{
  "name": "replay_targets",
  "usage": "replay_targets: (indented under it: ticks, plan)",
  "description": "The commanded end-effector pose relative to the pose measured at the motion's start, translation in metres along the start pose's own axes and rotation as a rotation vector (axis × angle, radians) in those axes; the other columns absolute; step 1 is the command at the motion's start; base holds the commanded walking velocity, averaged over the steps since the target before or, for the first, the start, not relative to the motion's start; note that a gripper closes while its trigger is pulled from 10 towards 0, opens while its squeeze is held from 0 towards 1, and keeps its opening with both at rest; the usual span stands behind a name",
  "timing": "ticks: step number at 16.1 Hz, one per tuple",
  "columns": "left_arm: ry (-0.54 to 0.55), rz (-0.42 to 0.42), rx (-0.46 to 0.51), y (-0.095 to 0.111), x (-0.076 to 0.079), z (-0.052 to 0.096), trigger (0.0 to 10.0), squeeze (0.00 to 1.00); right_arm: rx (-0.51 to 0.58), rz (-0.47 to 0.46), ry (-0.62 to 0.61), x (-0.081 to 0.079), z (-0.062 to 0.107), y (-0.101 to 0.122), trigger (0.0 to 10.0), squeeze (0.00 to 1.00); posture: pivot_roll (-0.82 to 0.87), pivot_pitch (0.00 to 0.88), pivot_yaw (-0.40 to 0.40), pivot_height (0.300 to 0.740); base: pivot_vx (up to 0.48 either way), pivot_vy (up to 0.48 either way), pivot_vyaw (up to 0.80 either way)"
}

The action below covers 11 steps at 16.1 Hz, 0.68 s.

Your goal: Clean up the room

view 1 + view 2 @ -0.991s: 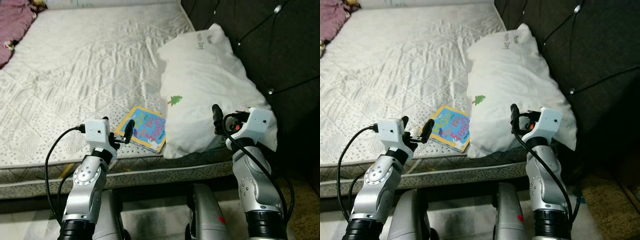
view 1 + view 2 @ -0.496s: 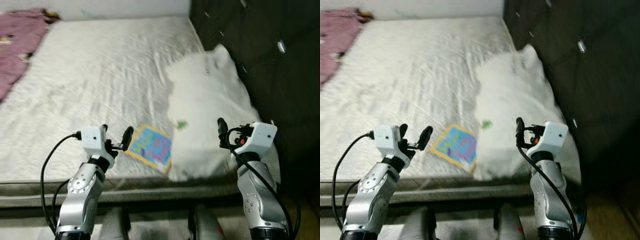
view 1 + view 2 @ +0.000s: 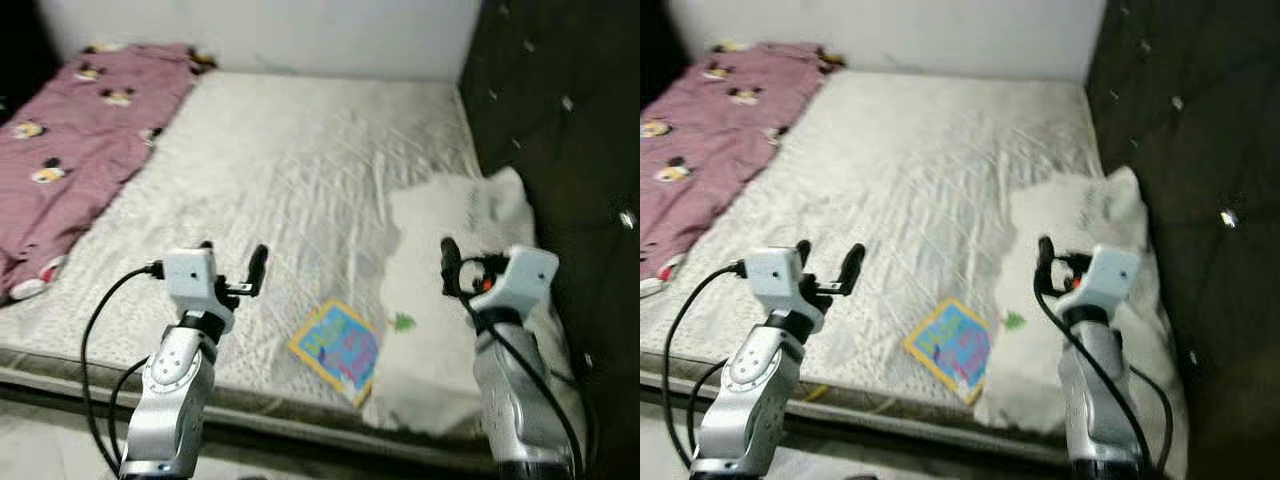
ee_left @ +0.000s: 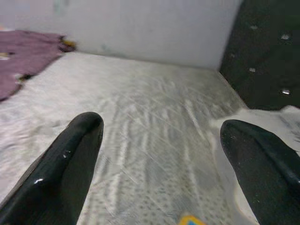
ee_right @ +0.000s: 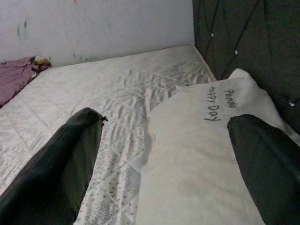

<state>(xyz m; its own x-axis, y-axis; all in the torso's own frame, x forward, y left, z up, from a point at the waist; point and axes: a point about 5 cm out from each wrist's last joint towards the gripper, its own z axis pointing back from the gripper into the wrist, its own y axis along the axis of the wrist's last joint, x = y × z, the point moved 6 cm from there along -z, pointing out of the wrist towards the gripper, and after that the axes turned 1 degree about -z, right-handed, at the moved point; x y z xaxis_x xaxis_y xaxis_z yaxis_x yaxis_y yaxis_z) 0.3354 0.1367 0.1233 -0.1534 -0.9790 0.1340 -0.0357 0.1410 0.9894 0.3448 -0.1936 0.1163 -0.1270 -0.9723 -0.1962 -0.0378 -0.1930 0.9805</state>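
1. Mattress [image 3: 300, 180]: white, quilted, bare of sheets; spans most of the head views, with a pale wall along its far edge and a dark tufted headboard [image 3: 560, 120] along the robot's right side.
2. Blanket [image 3: 70, 160]: maroon-pink with small cartoon prints, lying crumpled along the far left part of the mattress.
3. Pillow [image 3: 460, 300]: white, lying on the right side of the mattress against the headboard; a small green tree mark near its left edge, and the printed words "Happy Day" and "Panda" legible in the right wrist view.
4. Children's book [image 3: 338, 347]: blue cover with yellow border, lying flat near the front edge of the mattress, its right corner touching or tucked under the pillow's left edge.
5. Left gripper [image 3: 232, 268]: raised above the front of the mattress, left of the book and apart from it; fingers [image 4: 70, 159] spread wide, holding nothing and touching nothing.
6. Right gripper [image 5: 161, 164]: raised over the near part of the pillow; fingers [image 5: 61, 159] spread wide in its wrist view, holding nothing, clear of the pillow surface.
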Motion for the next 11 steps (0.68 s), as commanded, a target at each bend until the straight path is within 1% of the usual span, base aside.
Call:
replay_targets:
  ticks: [1, 2, 3, 4, 7, 10, 11]
  plan:
    - [0.027, 0.020, -0.022, -0.003, -0.009, 0.003, 10.0, 0.00, -0.032, 0.007, -0.023, 0.003, 0.004, -0.008, 10.0, 0.00, -0.05, 0.000, 0.031, 0.740, 0.000, 0.000, 0.00]
    - [0.019, 0.017, -0.020, -0.003, -0.009, 0.003, 10.0, 0.00, -0.037, 0.004, -0.025, 0.003, 0.004, -0.010, 10.0, 0.00, -0.05, 0.000, 0.030, 0.740, 0.000, 0.000, 0.00]
    - [0.011, 0.036, -0.022, -0.002, -0.007, 0.003, 10.0, 0.00, -0.039, 0.007, -0.023, 0.001, 0.004, -0.010, 10.0, 0.00, -0.05, 0.000, 0.028, 0.740, 0.000, 0.000, 0.00]
    - [0.012, 0.038, -0.021, -0.002, -0.006, 0.004, 10.0, 0.00, -0.043, 0.008, -0.022, 0.000, 0.003, -0.011, 10.0, 0.00, -0.06, 0.000, 0.026, 0.740, 0.000, 0.000, 0.00]
    - [0.012, 0.067, -0.028, -0.003, 0.001, 0.004, 10.0, 0.00, -0.051, 0.007, -0.023, 0.000, 0.002, -0.012, 10.0, 0.00, -0.06, 0.023, 0.020, 0.740, 0.000, 0.000, -0.75]
    - [0.000, 0.081, -0.033, -0.004, 0.005, 0.008, 10.0, 0.00, -0.056, 0.014, -0.025, 0.001, 0.005, -0.012, 10.0, 0.00, -0.06, 0.049, 0.014, 0.740, 0.000, 0.000, -0.80]
    - [-0.006, 0.085, -0.030, -0.004, 0.007, 0.010, 10.0, 0.00, -0.062, 0.017, -0.023, 0.000, 0.007, -0.014, 10.0, 0.00, -0.07, 0.054, 0.014, 0.740, 0.000, 0.000, -0.41]
